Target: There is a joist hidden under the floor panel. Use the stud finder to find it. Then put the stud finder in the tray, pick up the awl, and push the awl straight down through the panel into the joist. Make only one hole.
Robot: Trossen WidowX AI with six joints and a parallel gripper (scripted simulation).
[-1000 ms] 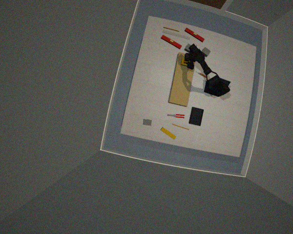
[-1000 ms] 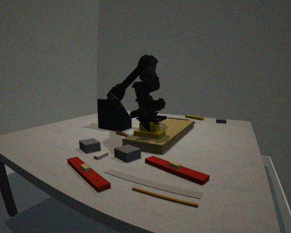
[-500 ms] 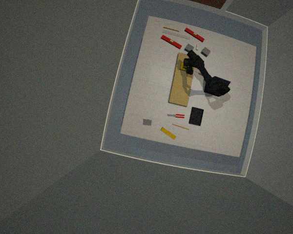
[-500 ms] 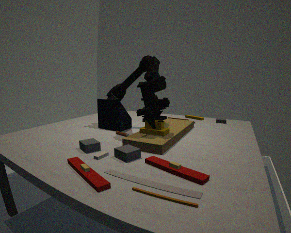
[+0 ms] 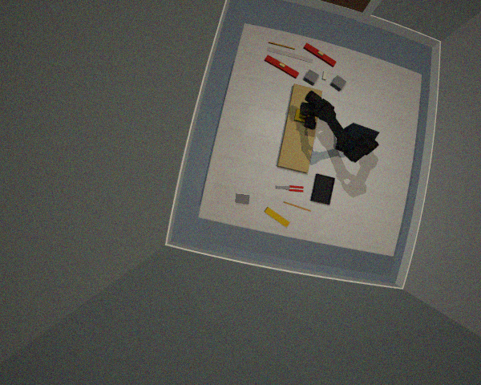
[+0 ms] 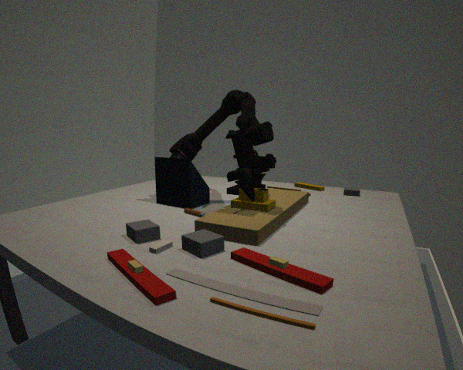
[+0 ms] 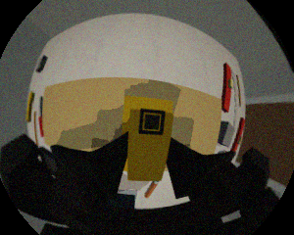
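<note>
The yellow stud finder (image 5: 298, 115) (image 6: 259, 205) (image 7: 148, 164) is held upright between the fingers of my gripper (image 6: 252, 194) (image 7: 146, 135). Its base appears to lie flat on the tan floor panel (image 5: 292, 151) (image 6: 292, 199) (image 7: 64, 105), toward the end near the grey blocks. A black square outline with a dark centre shows on its top; no lit mark is visible. The awl (image 6: 194, 212) (image 7: 150, 189), with an orange-brown handle, lies on the table between panel and arm base; the arm hides it in the top view. The black tray (image 5: 322, 189) stands beyond the panel's far end. The joist is hidden.
Two grey blocks (image 5: 311, 77) (image 5: 338, 83) and a small pale block (image 5: 324, 75) lie near the panel's near end. Beyond are two red levels (image 5: 281, 66) (image 5: 319, 54). Red-handled pliers (image 5: 295, 190), a thin orange stick (image 5: 297, 206) and a yellow bar (image 5: 276, 216) lie around the tray's side.
</note>
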